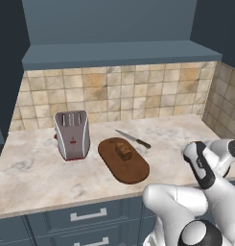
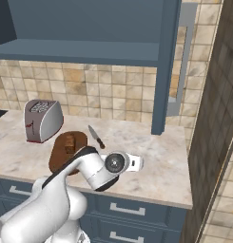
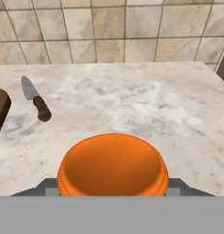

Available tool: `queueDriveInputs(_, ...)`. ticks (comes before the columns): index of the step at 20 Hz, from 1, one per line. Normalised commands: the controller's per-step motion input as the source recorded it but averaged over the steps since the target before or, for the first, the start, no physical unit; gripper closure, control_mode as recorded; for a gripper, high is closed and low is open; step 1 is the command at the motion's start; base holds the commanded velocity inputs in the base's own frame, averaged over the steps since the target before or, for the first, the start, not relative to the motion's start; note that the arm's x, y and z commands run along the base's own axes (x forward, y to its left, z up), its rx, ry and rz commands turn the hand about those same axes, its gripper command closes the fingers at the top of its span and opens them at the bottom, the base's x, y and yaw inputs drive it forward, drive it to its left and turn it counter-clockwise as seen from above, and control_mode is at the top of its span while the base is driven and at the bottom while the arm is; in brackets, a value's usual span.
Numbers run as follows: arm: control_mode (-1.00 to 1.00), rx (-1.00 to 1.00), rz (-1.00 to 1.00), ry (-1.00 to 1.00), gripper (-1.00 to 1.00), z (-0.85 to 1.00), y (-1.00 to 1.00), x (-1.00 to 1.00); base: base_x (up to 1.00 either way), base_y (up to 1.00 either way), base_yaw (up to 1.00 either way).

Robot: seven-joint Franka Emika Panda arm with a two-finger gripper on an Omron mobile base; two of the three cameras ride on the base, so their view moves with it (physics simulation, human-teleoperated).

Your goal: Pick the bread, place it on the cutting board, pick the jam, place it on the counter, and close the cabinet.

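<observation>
From the hand view I have the jam (image 3: 112,165) right up against the camera, its orange lid wide at the bottom of the picture, with dark finger tips (image 3: 40,186) showing on either side of it. So I read the gripper (image 3: 112,189) as clamped on the jam, held above the worktop (image 3: 145,105) rather than resting on it. In the base views the hand itself is tucked behind the arm's own white links, so I cannot make out the jar there.

Beyond the jar, the beige marbled worktop runs back to the tiled wall. A knife (image 3: 34,104) with a dark handle lies on it toward the left, just beside the rounded end of the cutting board (image 3: 0,112), apart from it.

In the left base view the cutting board (image 1: 123,161) lies near the middle of the worktop, angled toward the front edge, and the bread (image 1: 123,151) sits on its rear half. The knife (image 1: 133,139) lies behind the board's right side, closer to the back wall. A silver toaster (image 1: 71,134) stands upright to the left of the board, near it but not touching.

Overhead, the cabinet (image 2: 89,33) is open: I see its bare blue-grey shelf, and in the right base view its door (image 2: 166,66) swings out edge-on above the worktop's right end.
</observation>
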Motion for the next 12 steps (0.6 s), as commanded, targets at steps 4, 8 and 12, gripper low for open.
queueDriveInputs(4,-1.00,0.00,0.00,0.00,1.00,-0.31,0.00,0.06,0.00,0.00,0.00)
queueDriveInputs(8,-1.00,0.00,0.00,0.00,1.00,-0.31,0.00,0.06,0.00,0.00,0.00)
queueDriveInputs(12,-1.00,0.00,0.00,0.00,1.00,-0.31,0.00,0.05,0.00,0.00,0.00)
